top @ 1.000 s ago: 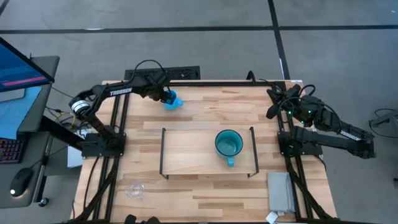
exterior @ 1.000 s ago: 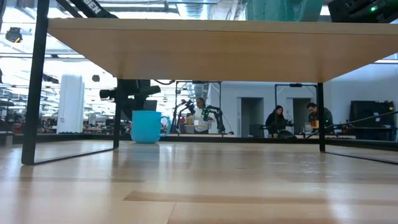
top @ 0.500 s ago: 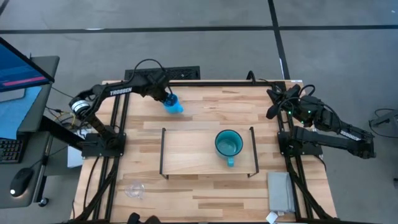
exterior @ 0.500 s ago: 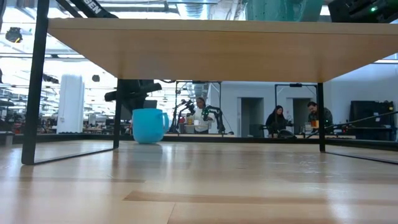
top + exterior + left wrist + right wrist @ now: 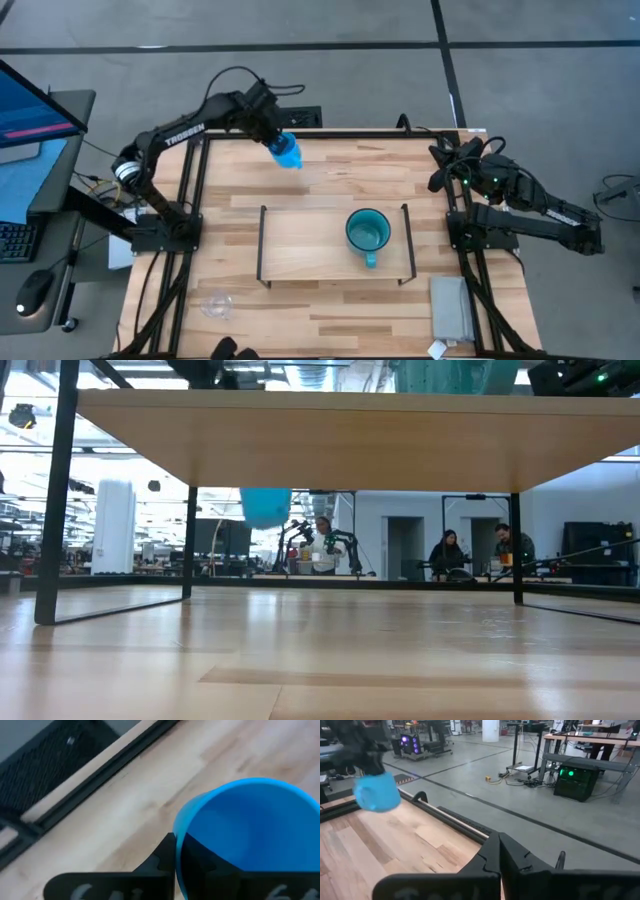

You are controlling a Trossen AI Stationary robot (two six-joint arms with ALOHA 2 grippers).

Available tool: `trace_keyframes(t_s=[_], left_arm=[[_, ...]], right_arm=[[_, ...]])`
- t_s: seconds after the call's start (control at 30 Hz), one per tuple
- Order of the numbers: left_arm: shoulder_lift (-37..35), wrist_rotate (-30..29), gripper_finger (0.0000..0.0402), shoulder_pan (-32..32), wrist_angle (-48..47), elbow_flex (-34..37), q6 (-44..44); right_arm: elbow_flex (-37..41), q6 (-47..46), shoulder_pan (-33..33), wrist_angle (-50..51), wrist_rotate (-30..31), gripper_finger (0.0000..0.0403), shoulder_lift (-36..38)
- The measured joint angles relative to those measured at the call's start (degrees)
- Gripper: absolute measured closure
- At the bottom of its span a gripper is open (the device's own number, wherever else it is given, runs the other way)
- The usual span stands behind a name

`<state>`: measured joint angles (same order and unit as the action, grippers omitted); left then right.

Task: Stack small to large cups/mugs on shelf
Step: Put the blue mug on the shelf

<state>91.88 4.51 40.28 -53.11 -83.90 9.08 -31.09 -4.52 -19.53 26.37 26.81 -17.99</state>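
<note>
blue mug (image 5: 287,153) hangs above the table's (image 5: 330,180) far edge, pinched at its rim by the left gripper (image 5: 272,133). the left wrist view alone shows one finger (image 5: 160,862) pressed against the rim's outside. the low view alone shows the mug clear of the tabletop, partly hidden behind the shelf (image 5: 300,255) board. from above it looks tilted, its long axis slanting away from the gripper. teal mug (image 5: 367,232) stands upright on the shelf, handle toward the near edge. glass cup (image 5: 217,305) sits near the front left corner. right gripper (image 5: 440,165), fingers pressed together, waits at the right edge.
</note>
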Motion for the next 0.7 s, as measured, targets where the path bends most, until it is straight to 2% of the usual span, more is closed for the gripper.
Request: trace_keyframes(t_s=[0.13, 0.33, 0.7], left_arm=[[0.0, 1.12, 0.0401, -2.32, -7.35, -7.4, -2.39], [-0.02, 5.32, 0.0401, -7.19, -10.4, -15.74, -3.78], [-0.04, 5.71, 0.0401, -17.66, -10.59, -18.12, -3.81]], right_arm=[[0.0, 0.34, 0.0, 0.0, 0.02, 0.0388, -0.01], [0.0, 0.48, 0.0, 0.0, 0.02, 0.0384, -0.01], [0.0, 0.47, 0.0, 0.0, 0.02, 0.0384, -0.01]])
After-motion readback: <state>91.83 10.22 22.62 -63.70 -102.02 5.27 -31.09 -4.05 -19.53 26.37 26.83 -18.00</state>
